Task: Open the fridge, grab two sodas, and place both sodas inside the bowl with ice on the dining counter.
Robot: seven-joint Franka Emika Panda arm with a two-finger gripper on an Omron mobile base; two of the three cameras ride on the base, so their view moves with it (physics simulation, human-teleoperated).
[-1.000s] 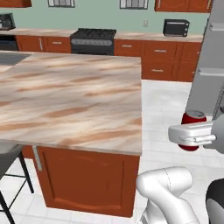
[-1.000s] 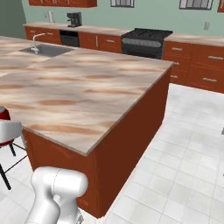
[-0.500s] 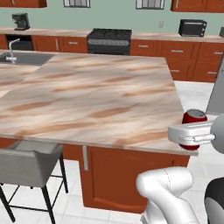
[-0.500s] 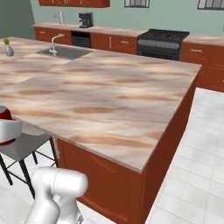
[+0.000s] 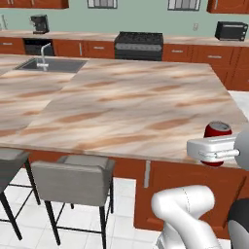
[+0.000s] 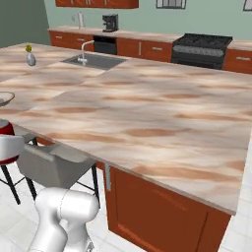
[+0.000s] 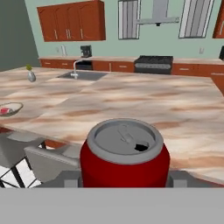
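My gripper [image 5: 216, 150] clamped on upright can [image 7: 124, 153]; bowl [image 7: 9, 108] on counter [image 5: 131, 107], far left of can, something red inside.

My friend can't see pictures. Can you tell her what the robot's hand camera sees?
A red soda can with a silver top sits upright in the gripper, close to the camera. Behind it spreads the marbled dining counter, with a sink set in and a shallow bowl at the far left.
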